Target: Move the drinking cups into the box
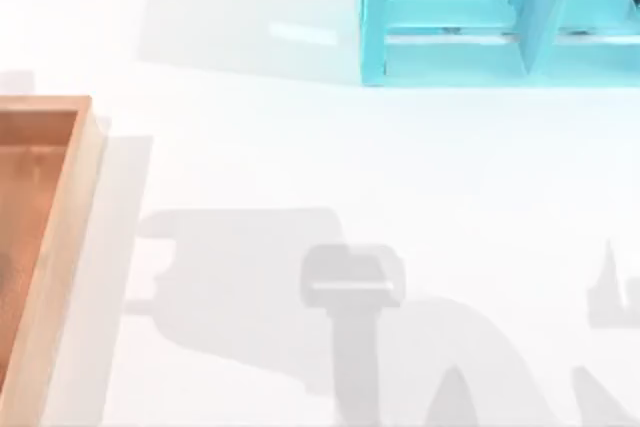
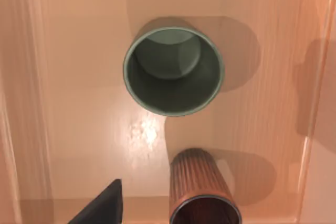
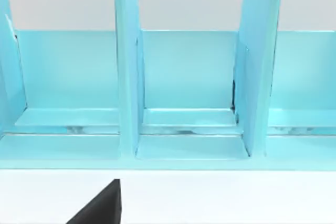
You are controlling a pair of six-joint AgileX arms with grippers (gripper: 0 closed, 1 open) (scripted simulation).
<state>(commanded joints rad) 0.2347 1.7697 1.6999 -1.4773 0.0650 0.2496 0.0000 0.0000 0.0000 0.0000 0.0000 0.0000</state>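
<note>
Progress: you can judge both drinking cups already inside the box (image 1: pixel 60 207); nothing looks left to carry.
Olive-grey cup (image 2: pixel 173 72): upright on the box floor; squat, wide, smooth-walled, round rim.
Copper-brown tumbler (image 2: pixel 202 192): just beside the olive-grey cup, apart from it; taller, ribbed, dark inside.
Box: at the table's left edge; shallow orange-brown wood with pale raised rim walls, glossy floor.
Left gripper (image 2: pixel 102 208): above the box, holding nothing you can see; whether its pincer is apart or together, you cannot tell.
Right gripper (image 3: pixel 100 205): faces the cyan shelf frame (image 3: pixel 178 93); pincer state likewise unreadable.
</note>
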